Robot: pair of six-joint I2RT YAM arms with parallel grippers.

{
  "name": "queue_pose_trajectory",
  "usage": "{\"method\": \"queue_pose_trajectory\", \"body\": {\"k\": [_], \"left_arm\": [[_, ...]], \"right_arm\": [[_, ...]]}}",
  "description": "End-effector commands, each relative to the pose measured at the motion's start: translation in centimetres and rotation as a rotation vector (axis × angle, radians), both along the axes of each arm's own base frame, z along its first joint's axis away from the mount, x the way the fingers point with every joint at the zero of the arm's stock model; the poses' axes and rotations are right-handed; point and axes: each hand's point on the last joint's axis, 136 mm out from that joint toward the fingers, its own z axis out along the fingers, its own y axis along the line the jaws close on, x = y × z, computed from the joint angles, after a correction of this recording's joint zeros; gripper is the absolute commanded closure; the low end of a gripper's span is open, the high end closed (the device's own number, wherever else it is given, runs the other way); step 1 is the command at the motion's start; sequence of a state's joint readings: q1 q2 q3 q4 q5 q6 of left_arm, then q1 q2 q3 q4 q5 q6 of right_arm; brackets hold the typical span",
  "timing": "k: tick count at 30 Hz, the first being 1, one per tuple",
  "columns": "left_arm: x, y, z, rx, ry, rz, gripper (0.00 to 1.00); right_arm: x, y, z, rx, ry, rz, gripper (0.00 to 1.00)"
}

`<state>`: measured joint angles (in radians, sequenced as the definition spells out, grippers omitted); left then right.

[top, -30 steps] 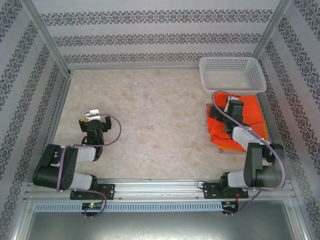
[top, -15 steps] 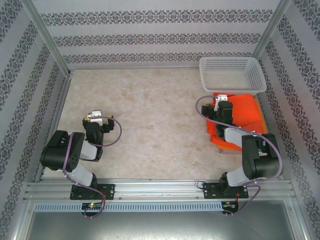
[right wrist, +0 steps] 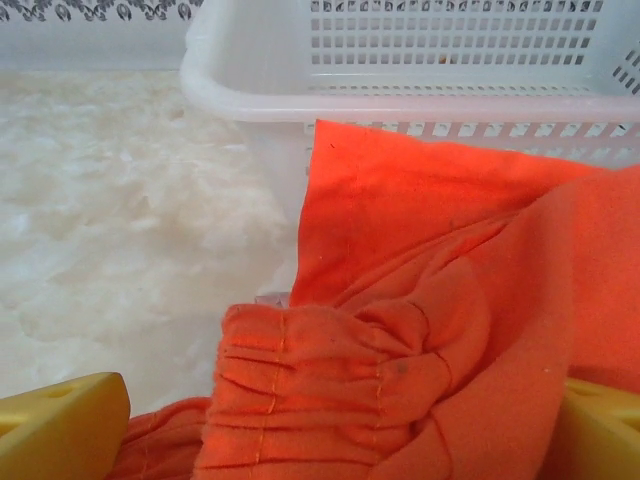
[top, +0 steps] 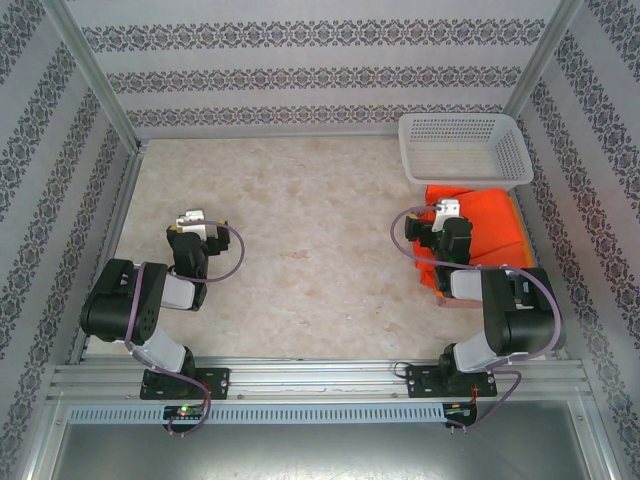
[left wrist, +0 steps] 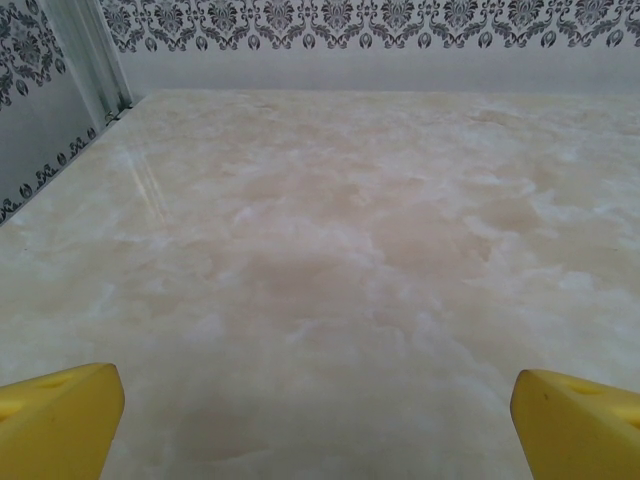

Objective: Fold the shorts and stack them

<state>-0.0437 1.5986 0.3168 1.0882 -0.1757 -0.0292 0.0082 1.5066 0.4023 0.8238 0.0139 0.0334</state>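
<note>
Item: orange shorts (right wrist: 400,260), directly beneath your right tool (right wrist: 330,425), running toward 12 o'clock; tool spread, pinching nothing. Left tool (left wrist: 320,420) spread, well apart at 9 o'clock.

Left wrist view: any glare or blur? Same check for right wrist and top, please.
Left wrist: pale reflected streak on the table toward the left; otherwise evenly lit and sharp. Right wrist: shorts crisp, stitching readable; white basket rim nearly washed out. Top external: flat, even light, only faint shadows, no glare.
</note>
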Motion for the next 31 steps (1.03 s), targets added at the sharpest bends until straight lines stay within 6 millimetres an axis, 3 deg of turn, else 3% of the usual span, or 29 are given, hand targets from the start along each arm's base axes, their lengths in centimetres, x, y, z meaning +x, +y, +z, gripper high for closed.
{"method": "queue_pose_trajectory", "body": {"k": [1,31], "left_arm": [[-0.1,0.16,0.22,0.009,-0.003,-0.01,0.0],[0.15,-0.03,0.04,0.012,0.014,-0.021,0.0]], "right_arm": [[0.13,0.31,0.75,0.002,-0.036,0.026,0.02],[0.16,0.43,0.78,-0.011,-0.039,0.022,0.02]]}}
